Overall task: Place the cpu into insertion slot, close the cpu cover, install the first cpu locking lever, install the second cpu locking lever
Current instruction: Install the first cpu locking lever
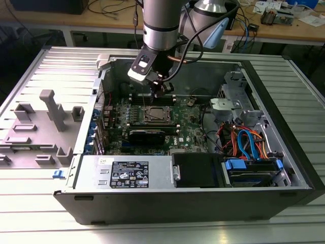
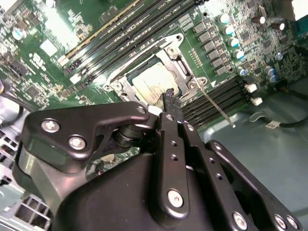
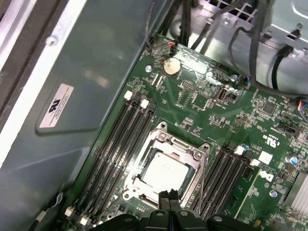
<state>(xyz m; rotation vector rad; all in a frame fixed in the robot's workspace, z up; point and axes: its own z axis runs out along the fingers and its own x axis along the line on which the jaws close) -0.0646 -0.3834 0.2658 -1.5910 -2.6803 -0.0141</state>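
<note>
The gripper (image 3: 168, 195), its fingers pressed together on nothing, hovers with the cpu (image 3: 162, 172) just beyond its fingertips, framed by the cpu cover (image 3: 186, 148).

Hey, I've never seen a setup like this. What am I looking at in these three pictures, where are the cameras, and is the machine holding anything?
This is a robot arm working inside an open desktop computer case that lies on a ribbed metal table. The exterior view looks on from off the arm. Both wrist views come from cameras riding on the arm, looking past its black gripper. The gripper's fingers are shut together with nothing between them, close over the green motherboard. There the cpu, a pale square chip, sits in the insertion slot, with the silver cpu cover framing it. A thin locking lever sticks out beside it. Grey plastic fixtures stand at the exterior view's left.
</note>
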